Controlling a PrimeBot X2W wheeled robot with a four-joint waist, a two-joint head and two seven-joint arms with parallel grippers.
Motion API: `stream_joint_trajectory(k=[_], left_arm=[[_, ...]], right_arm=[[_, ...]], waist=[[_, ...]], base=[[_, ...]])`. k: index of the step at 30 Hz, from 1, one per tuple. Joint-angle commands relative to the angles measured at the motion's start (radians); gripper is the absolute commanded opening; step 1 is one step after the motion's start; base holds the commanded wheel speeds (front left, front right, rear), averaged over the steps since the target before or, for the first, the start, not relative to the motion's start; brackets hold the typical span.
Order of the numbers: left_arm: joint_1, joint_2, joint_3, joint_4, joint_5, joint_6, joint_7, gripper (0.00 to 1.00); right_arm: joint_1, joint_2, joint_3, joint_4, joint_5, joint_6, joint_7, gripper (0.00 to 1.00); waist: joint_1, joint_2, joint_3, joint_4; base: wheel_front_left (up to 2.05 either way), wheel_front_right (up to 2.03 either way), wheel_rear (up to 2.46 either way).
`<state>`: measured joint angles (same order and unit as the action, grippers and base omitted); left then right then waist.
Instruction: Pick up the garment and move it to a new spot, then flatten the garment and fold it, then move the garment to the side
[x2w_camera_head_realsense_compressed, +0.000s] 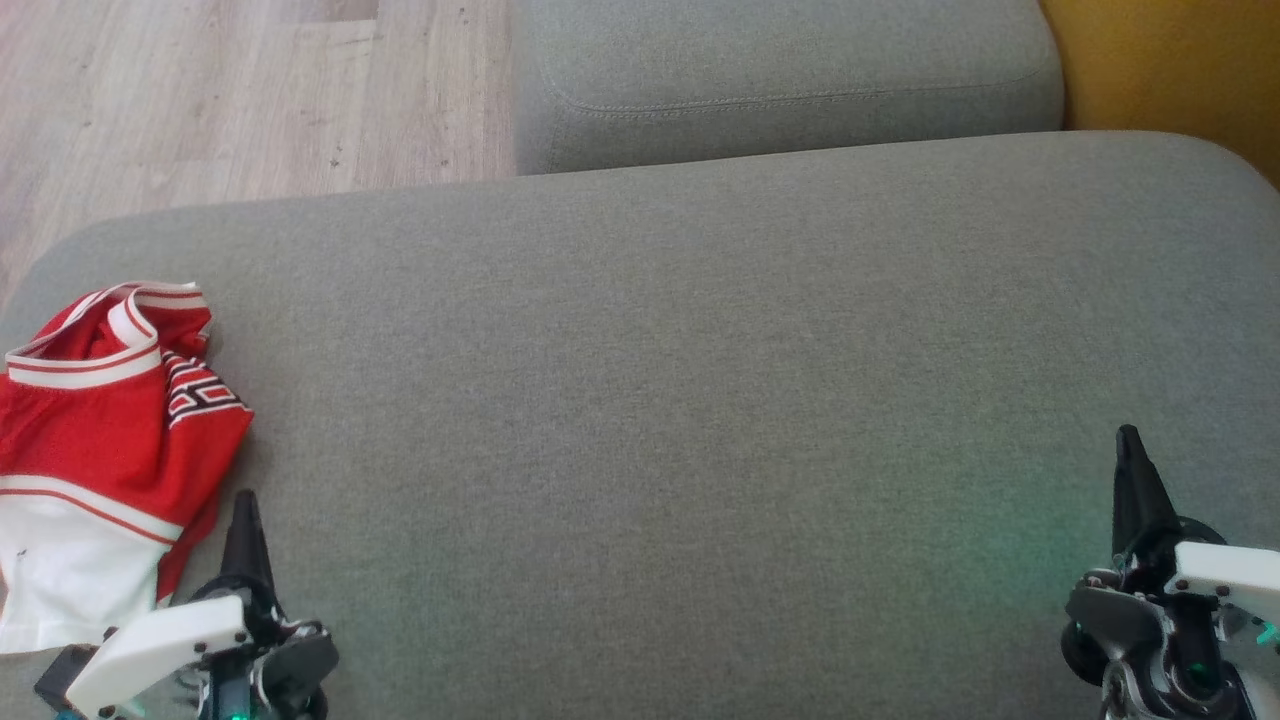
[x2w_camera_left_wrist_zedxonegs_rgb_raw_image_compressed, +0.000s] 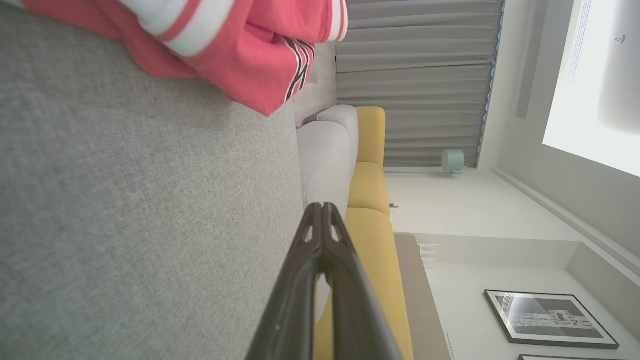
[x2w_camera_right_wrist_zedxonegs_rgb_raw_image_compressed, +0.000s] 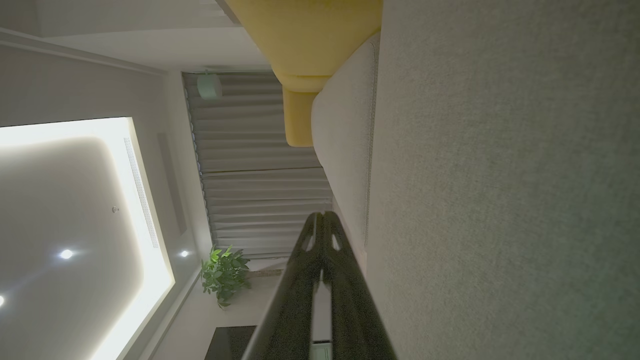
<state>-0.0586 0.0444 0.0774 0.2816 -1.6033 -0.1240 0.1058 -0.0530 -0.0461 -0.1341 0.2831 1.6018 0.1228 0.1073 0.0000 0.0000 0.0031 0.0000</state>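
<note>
My left gripper (x2w_camera_head_realsense_compressed: 244, 512) is sitting closest to me, low at the left. Its two dark fingers are pressing together and gripping nothing. In the left wrist view, this gripper (x2w_camera_left_wrist_zedxonegs_rgb_raw_image_compressed: 323, 208) is showing its tips meeting in a point, with only a thin slit lower down. My right gripper (x2w_camera_head_realsense_compressed: 1129, 442) is resting low at the right, and its fingers are squeezing together around nothing as well. The right wrist view is showing those tips (x2w_camera_right_wrist_zedxonegs_rgb_raw_image_compressed: 323, 216) touching.

Both hands are hovering over a wide grey seat cushion (x2w_camera_head_realsense_compressed: 700, 400). The garment (x2w_camera_head_realsense_compressed: 100, 440), a red jersey with white bands and black-and-white lettering, is lying crumpled at the cushion's far left edge. It is lying just beside my left fingers, on their outer side. I cannot tell whether the cloth is touching my wrist. From the left wrist, the garment (x2w_camera_left_wrist_zedxonegs_rgb_raw_image_compressed: 240, 55) is bunching at the top of the view, apart from my fingertips. My right gripper is staying well apart from it, with bare grey fabric stretching between us.

Beyond the seat, a second grey cushion (x2w_camera_head_realsense_compressed: 780, 80) is butting against it. Pale wood floor (x2w_camera_head_realsense_compressed: 250, 90) is showing at the upper left, and a yellow sofa (x2w_camera_head_realsense_compressed: 1170, 70) is peeking in at the upper right. Grey curtains (x2w_camera_left_wrist_zedxonegs_rgb_raw_image_compressed: 415, 75) are hanging in the background, a framed picture (x2w_camera_left_wrist_zedxonegs_rgb_raw_image_compressed: 545, 320) is hanging on the wall, and a green plant (x2w_camera_right_wrist_zedxonegs_rgb_raw_image_compressed: 225, 272) is standing below the curtains.
</note>
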Motion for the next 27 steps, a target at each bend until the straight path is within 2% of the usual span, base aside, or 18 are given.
stream_joint_trajectory(k=[1, 27], left_arm=[[-0.049, 0.006, 0.036, -0.037, -0.006, -0.007, 0.007, 0.0], [-0.049, 0.006, 0.036, -0.037, -0.006, -0.007, 0.007, 0.0]], right_arm=[[-0.055, -0.004, 0.021, -0.038, 0.007, 0.008, 0.006, 0.0], [-0.055, -0.004, 0.021, -0.038, 0.007, 0.008, 0.006, 0.0]], waist=[[0.0, 0.0, 0.0, 0.0], [0.0, 0.0, 0.0, 0.0]], base=[[0.0, 0.0, 0.0], [0.0, 0.0, 0.0]])
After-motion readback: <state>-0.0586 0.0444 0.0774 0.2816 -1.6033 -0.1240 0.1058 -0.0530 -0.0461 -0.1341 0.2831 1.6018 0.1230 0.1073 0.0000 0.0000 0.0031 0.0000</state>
